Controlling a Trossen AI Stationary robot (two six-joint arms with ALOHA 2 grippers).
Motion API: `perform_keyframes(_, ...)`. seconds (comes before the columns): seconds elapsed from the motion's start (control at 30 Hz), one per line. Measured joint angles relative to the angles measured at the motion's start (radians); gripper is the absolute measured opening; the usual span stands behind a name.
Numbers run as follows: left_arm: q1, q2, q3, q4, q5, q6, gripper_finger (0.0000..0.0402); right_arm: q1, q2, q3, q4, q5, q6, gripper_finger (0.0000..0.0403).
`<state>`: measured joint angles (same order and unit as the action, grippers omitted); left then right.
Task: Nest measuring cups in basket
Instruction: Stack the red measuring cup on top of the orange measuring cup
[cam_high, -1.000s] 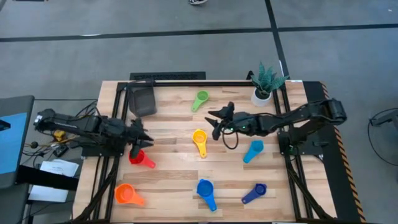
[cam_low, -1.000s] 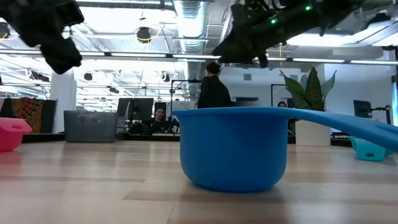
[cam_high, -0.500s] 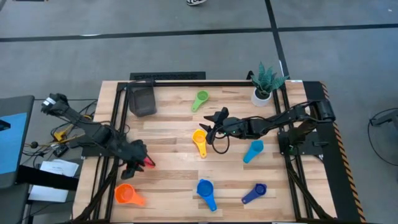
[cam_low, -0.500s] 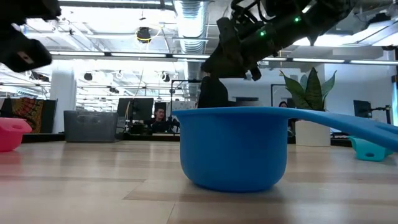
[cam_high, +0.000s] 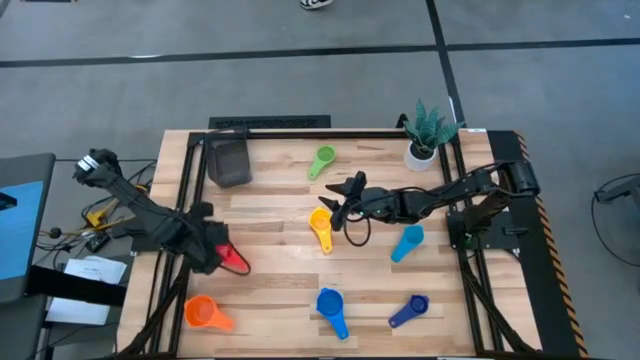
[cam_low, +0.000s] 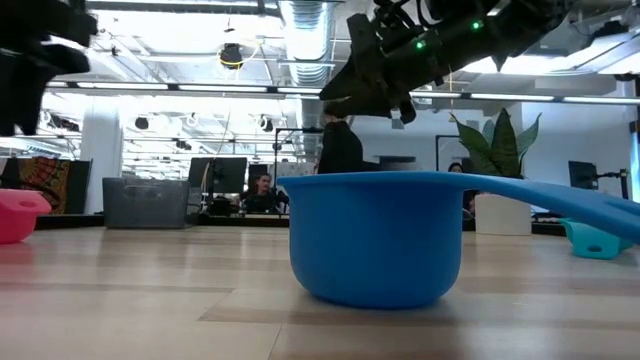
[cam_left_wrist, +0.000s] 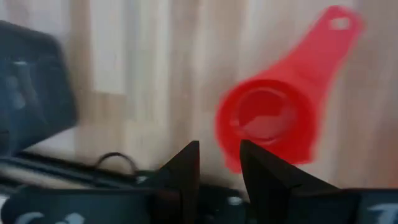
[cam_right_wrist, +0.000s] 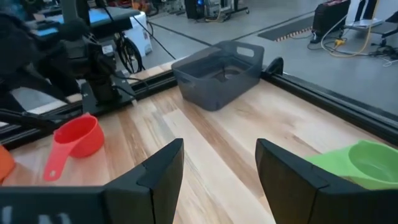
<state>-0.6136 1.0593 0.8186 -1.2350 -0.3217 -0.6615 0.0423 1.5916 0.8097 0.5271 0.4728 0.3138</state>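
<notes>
The red measuring cup (cam_left_wrist: 267, 124) lies on the table near its left edge, handle (cam_left_wrist: 336, 28) toward the middle. My left gripper (cam_left_wrist: 219, 171) points down over its rim, fingers a narrow gap apart; I cannot tell whether they touch the cup. From above, the left gripper (cam_high: 212, 255) hides most of the red cup (cam_high: 236, 262). My right gripper (cam_high: 338, 200) hovers open just beside the yellow cup (cam_high: 320, 225). In the right wrist view the right gripper (cam_right_wrist: 217, 180) faces the dark basket (cam_right_wrist: 217, 74). The basket (cam_high: 230, 160) stands at the far left.
The green cup (cam_high: 322, 160) lies at the far middle. The light blue (cam_high: 407, 242) cup lies at the right, about midway between the far and near edges; blue (cam_high: 330, 308), dark blue (cam_high: 408, 310) and orange (cam_high: 205, 313) cups lie toward the near edge. A potted plant (cam_high: 428, 130) stands at the far right. People show in the room behind the table.
My left arm has swung toward the table's near edge and tipped steeply down, so its gripper now stands over the red cup instead of beyond it. My right gripper has shifted a little down and toward the yellow cup. The cups have stayed where they were.
</notes>
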Motion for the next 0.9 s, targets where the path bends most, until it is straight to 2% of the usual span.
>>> perform_keyframes(0.17,0.123,-0.018,-0.027,0.046,0.036,0.186,0.0104,0.009,0.0,0.0,-0.002,0.0,0.0,0.0222)
perform_keyframes(0.37,0.231,-0.018,-0.093,0.159,0.126,0.371,0.0104,0.014,0.0,0.0,-0.003,0.0,-0.007,0.0224)
perform_keyframes(0.63,0.321,-0.012,-0.102,0.203,0.192,0.458,0.01,0.023,0.0,0.0,-0.034,0.0,-0.019,0.0219)
perform_keyframes(0.9,0.367,0.086,-0.104,0.203,0.23,0.483,0.0079,0.023,0.0,0.0,-0.046,0.0,-0.027,0.022)
